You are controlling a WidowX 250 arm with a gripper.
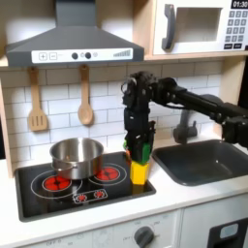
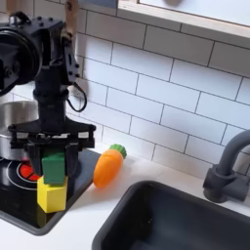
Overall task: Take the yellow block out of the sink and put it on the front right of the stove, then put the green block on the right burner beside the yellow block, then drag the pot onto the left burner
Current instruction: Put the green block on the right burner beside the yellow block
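Here, in the first exterior view, the gripper (image 1: 141,148) holds the green block (image 1: 142,152) above the yellow block (image 1: 140,172) at the stove's (image 1: 58,201) front right corner. In the second exterior view, its fingers (image 2: 77,153) pinch this light, stiff block's (image 2: 54,166) flat sides.

First exterior view: you look from the front, angled downward, far enough back to take in the stove (image 1: 82,184), the sink (image 1: 206,162), hood and microwave.
Second exterior view: you stand close, angled from the sink (image 2: 176,223) side, looking across the counter toward the tiled wall.
Shared area: the stove's (image 2: 20,190) sink-side end, the sink's near rim, and the gripper (image 1: 140,147) (image 2: 55,156).
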